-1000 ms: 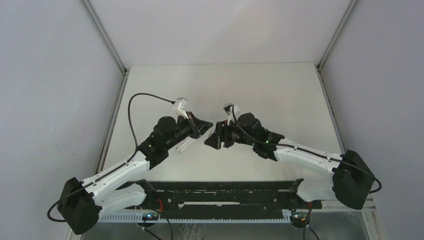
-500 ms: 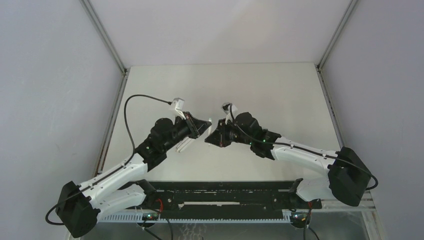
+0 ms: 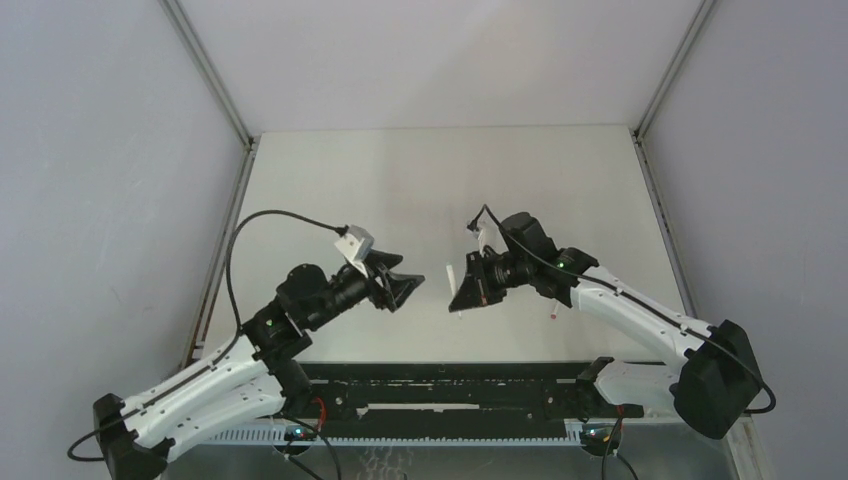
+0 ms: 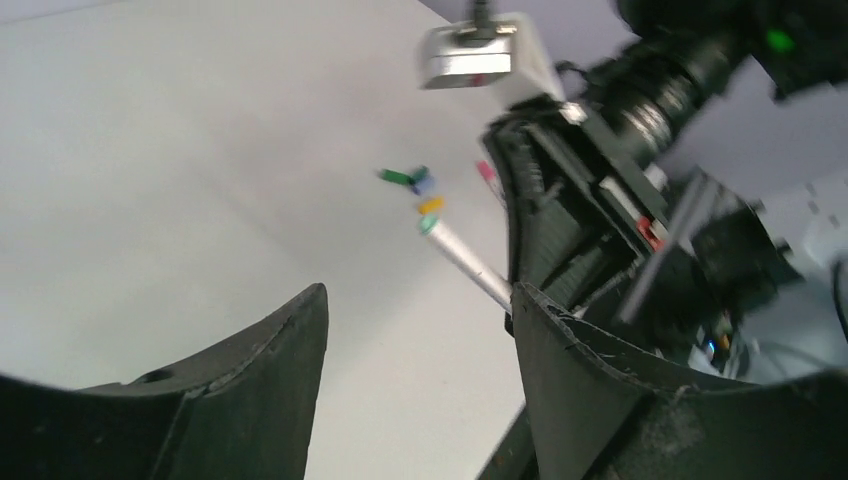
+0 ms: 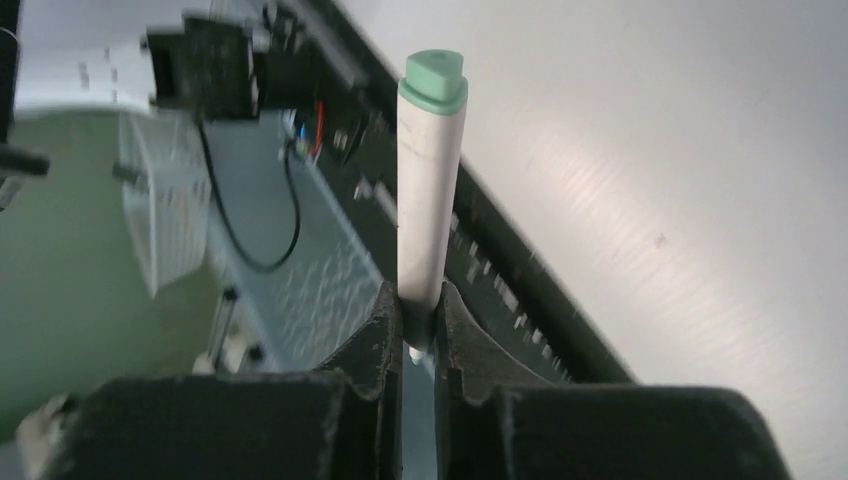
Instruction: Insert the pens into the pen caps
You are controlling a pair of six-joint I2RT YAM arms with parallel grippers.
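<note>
White pen (image 5: 430, 190) with a green end sits clamped in the right end effector (image 5: 421, 305), near the middle of the tabletop (image 3: 400, 180), pointing away from the robot's base. The left end effector (image 4: 418, 300) faces it, fingers spread and empty. Green, blue, yellow-orange and pink caps (image 4: 424, 184) lie clustered on the tabletop beyond the pen's tip.

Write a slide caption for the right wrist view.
Right jaws shut on a white pen, its green end pointing away, over the table.
</note>
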